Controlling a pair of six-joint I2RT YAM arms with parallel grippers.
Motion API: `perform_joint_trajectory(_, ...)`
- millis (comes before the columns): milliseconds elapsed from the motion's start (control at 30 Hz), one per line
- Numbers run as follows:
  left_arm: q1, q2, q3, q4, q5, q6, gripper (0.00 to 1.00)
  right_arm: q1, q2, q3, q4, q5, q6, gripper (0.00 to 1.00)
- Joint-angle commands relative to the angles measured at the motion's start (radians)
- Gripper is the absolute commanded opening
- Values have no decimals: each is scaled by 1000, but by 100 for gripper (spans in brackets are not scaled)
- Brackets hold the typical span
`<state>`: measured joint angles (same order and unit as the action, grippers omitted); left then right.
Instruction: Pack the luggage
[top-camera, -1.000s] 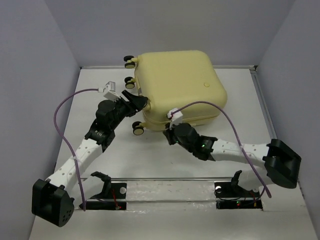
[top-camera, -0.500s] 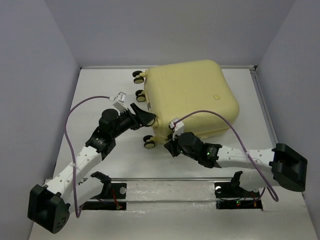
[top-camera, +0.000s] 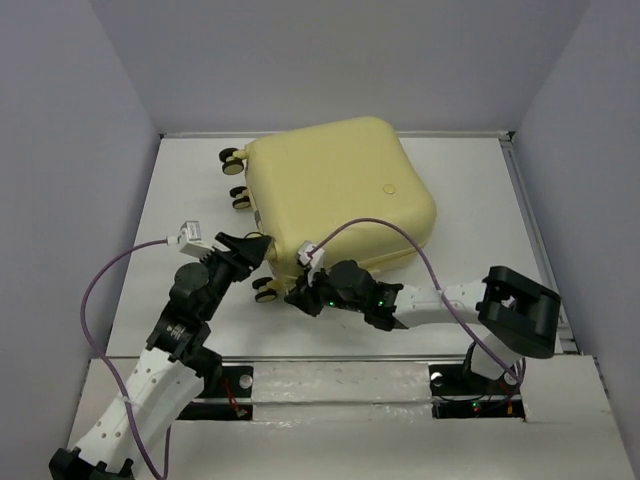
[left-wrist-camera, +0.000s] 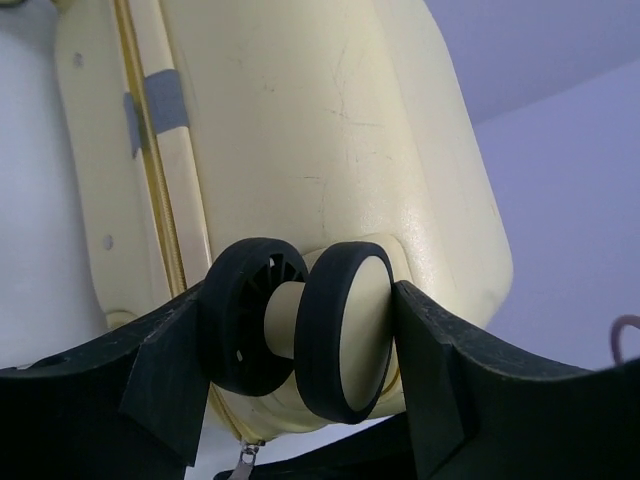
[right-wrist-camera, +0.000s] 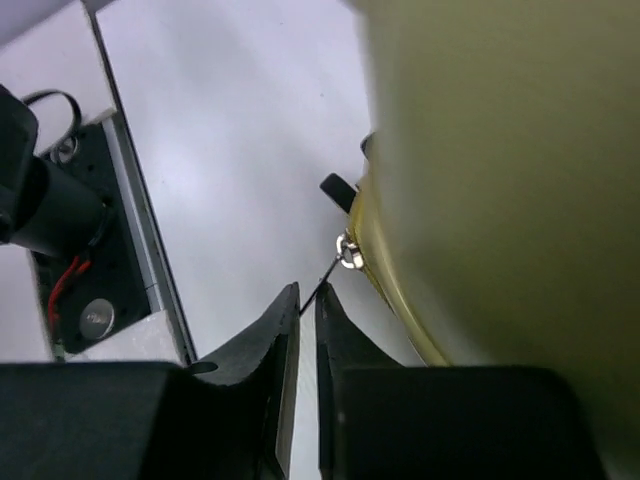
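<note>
The luggage (top-camera: 335, 190) is a pale-yellow hard-shell suitcase lying closed on the white table, its caster wheels (top-camera: 232, 157) pointing left. My left gripper (top-camera: 254, 250) is at its near-left corner, and in the left wrist view the left gripper (left-wrist-camera: 300, 340) is shut on a black-and-cream double caster wheel (left-wrist-camera: 345, 335). My right gripper (top-camera: 304, 295) is at the suitcase's near edge. The right wrist view shows the right gripper (right-wrist-camera: 308, 298) just opening at the thin zipper pull (right-wrist-camera: 345, 252) of the luggage (right-wrist-camera: 500, 180).
Grey walls close in the table on the left, back and right. A metal rail with two black arm mounts (top-camera: 220, 380) runs along the near edge. The right arm's bulky base joint (top-camera: 520, 310) stands at the right. Purple cables loop over both arms.
The suitcase has swung back to the left and turned after shifting right half a second ago. Both grippers moved with it, nearer to the table's front edge.
</note>
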<state>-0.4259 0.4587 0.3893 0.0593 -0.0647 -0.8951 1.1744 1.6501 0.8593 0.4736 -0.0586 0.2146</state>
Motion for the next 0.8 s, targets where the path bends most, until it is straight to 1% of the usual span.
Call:
perform_joint_trajectory(0,-91,55,-55,174,238,-13,6,-37,-149,-224,151,-308,215,37)
perform_joint_trajectory(33,-105,101,-56,221,233,-18,6,-88,-197,-332,140,-297,267,56)
perform_joint_trajectory(67,-109,124,-55,238,229,-15,6,-113,-246,-377,117,-281,288,68)
perform_joint_trajectory(100,-112,142,-43,249,221,-11,6,-136,-354,-413,27,-220,305,79)
perform_joint_trajectory(133,-114,168,-37,260,217,1,6,-181,-410,-458,-21,-177,325,81)
perform_joint_trajectory(167,-114,178,-23,263,212,7,6,-205,-465,-477,-74,-84,334,80)
perform_joint_trajectory(200,-116,182,-17,264,200,15,6,-225,-524,-491,-123,-32,347,76)
perform_joint_trajectory(233,-116,189,-10,263,198,25,6,-249,-633,-503,-218,29,370,68)
perform_joint_trajectory(267,-116,192,-7,263,195,33,6,-269,-685,-509,-263,83,382,60)
perform_joint_trajectory(300,-117,193,-1,263,198,48,6,-312,-729,-517,-303,183,394,40)
perform_joint_trajectory(333,-119,201,-1,261,198,57,6,-334,-804,-519,-372,224,416,28)
perform_joint_trajectory(367,-120,205,-1,263,201,65,6,-355,-832,-519,-394,255,423,19)
perform_joint_trajectory(400,-126,216,2,264,209,90,6,-407,-852,-519,-423,302,428,7)
perform_joint_trajectory(500,-164,238,14,264,204,130,6,-502,-866,-493,-434,333,425,7)
perform_joint_trajectory(533,-177,247,20,264,204,163,6,-568,-856,-482,-432,339,416,7)
perform_joint_trajectory(600,-224,274,39,264,200,192,6,-633,-805,-435,-415,344,399,7)
perform_joint_trajectory(633,-246,284,46,273,197,220,6,-694,-784,-416,-400,327,367,7)
perform_joint_trajectory(667,-269,296,52,278,192,232,6,-725,-761,-396,-374,303,349,7)
perform_joint_trajectory(700,-319,310,63,284,178,242,6,-751,-701,-376,-339,210,323,7)
perform_joint_trajectory(733,-342,342,69,306,174,258,6,-787,-664,-327,-247,136,262,7)
perform_joint_trajectory(767,-367,362,77,322,177,263,6,-788,-565,-286,-216,9,238,8)
